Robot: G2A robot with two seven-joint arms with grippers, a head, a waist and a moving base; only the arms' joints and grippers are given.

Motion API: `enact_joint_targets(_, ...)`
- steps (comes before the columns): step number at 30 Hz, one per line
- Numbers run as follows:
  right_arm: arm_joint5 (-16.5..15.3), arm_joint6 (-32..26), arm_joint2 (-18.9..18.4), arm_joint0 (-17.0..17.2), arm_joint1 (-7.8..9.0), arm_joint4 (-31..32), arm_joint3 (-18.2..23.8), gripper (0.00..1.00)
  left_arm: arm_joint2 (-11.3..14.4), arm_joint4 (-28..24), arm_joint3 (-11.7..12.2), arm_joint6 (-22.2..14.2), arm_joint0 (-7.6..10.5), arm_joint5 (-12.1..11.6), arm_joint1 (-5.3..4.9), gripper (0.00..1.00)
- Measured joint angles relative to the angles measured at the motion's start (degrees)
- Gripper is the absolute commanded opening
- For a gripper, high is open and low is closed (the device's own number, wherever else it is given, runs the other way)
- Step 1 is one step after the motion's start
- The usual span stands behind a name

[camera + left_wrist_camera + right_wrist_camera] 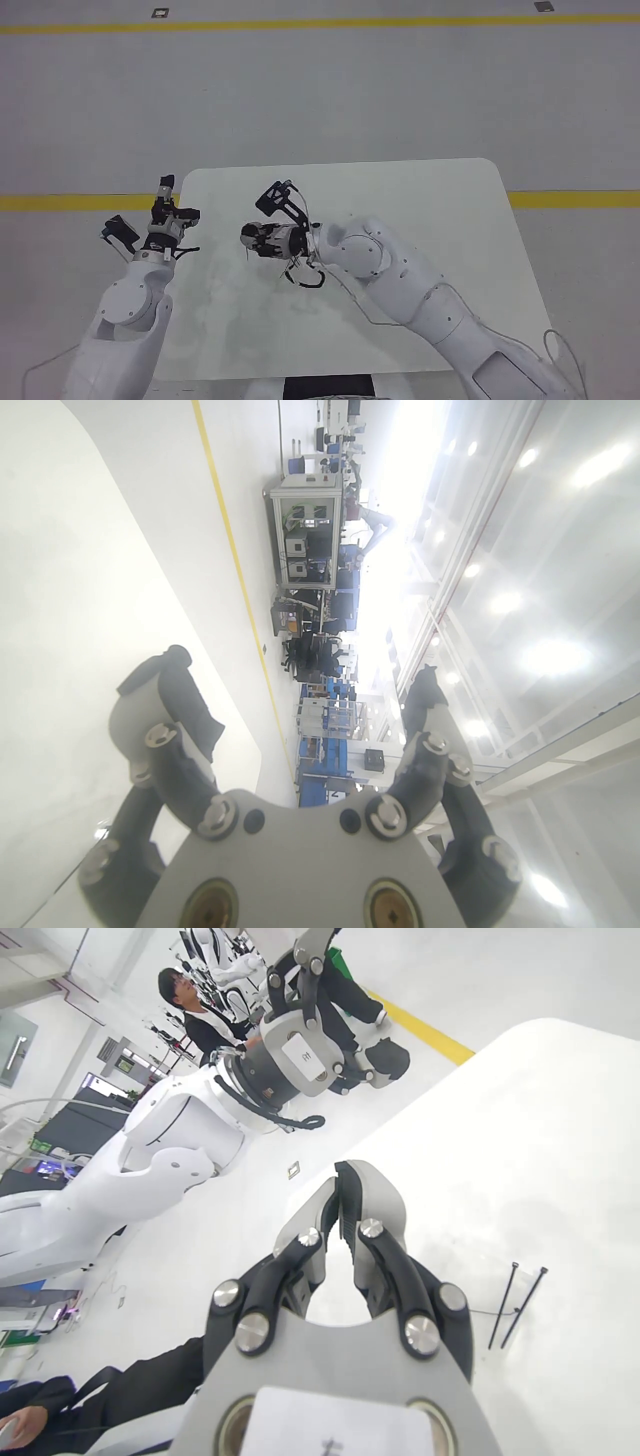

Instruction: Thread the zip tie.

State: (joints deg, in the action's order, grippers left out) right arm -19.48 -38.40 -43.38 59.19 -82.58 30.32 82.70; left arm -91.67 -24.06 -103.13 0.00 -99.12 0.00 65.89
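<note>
**Top view.** The right claw [247, 237] is over the white rectangular bench [440, 200]. The left claw [143, 208] is well apart from it, out at the bench's edge.

**Left wrist view.** The left claw [300, 670] is spread wide, with nothing between its black fingers [185, 700].

**Right wrist view.**
- The right claw [342, 1183] is pressed together, its ribbed pads [350, 1208] meeting and pinching nothing.
- Two thin black plastic zip ties [504, 1306] lie flat on the bench just beside the right claw. Neither is held.
- They lie side by side with their heads at the same end and their tails converging. I cannot tell whether they touch.
- Beyond the right claw's tips, the left claw [350, 1003] is spread.

**Risks, as I judge them.**
- The ties lie so close that you may pinch both at once.
- They are thin and flat on a smooth bench, so a tie may skid away from the pads instead of lifting.
- The head slot is small, so a slightly skewed tail would likely buckle past it.

**Writing.**
- A white sticker [306, 1059] on the left claw's grey housing carries one dark character.
- A second sticker [340, 1423] on the right claw's housing has its mark cut off.
- No print can be made out on the ties.
</note>
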Motion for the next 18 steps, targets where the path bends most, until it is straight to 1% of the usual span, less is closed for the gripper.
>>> enact_joint_targets(5, 0.0, 0.3, -0.1, 0.3, 0.00, -0.3, 0.2, 0.00, 0.0, 0.0, 0.0, 0.0, 0.00, 0.0, 0.00, 1.00)
enact_joint_targets(7, 0.0, 2.4, -0.8, 1.4, 0.28, -2.4, 0.3, 0.00, 0.0, 0.0, 0.0, 0.0, 0.00, 0.0, 0.00, 1.00)
enact_joint_targets(9, 0.0, 4.4, -1.3, 2.2, 0.76, -3.1, 0.7, 0.00, 0.1, -0.2, 0.0, -0.2, 0.03, 0.1, 0.02, 1.00)
enact_joint_targets(11, 0.0, 6.1, -1.4, 3.0, 1.45, -5.6, 1.7, 0.00, 0.4, -3.3, 0.3, -3.2, 0.21, 1.8, 0.09, 1.00)
enact_joint_targets(12, 0.0, 6.5, -1.3, 3.2, 1.80, -6.9, 2.0, 0.00, 0.2, -5.8, 0.6, -5.5, 0.27, 3.2, 0.06, 1.00)
enact_joint_targets(13, 0.0, 7.0, -1.1, 3.2, 2.24, -8.7, 2.5, 0.00, -0.3, -9.8, 0.9, -9.1, 0.33, 5.7, 0.00, 1.00)
enact_joint_targets(14, 0.0, 7.2, -0.8, 3.2, 2.57, -10.0, 2.8, 0.00, -0.9, -12.7, 1.3, -11.9, 0.44, 8.1, -0.11, 1.00)
enact_joint_targets(15, 0.0, 7.4, -0.6, 3.0, 2.88, -11.3, 3.1, 0.00, -1.4, -15.4, 1.7, -14.7, 0.58, 10.7, -0.25, 1.00)
enact_joint_targets(16, 0.0, 7.8, -0.2, 2.8, 3.28, -13.1, 3.3, 0.00, -2.2, -18.7, 2.5, -18.3, 0.86, 14.4, -0.42, 1.00)
enact_joint_targets(17, 0.0, 8.1, 0.1, 2.6, 3.55, -14.6, 3.4, 0.00, -2.7, -21.2, 3.2, -20.9, 1.19, 17.2, -0.56, 1.00)
enact_joint_targets(18, 0.0, 8.3, 0.4, 2.3, 3.78, -16.1, 3.4, 0.00, -3.0, -23.3, 4.1, -23.2, 1.51, 19.6, -0.72, 1.00)
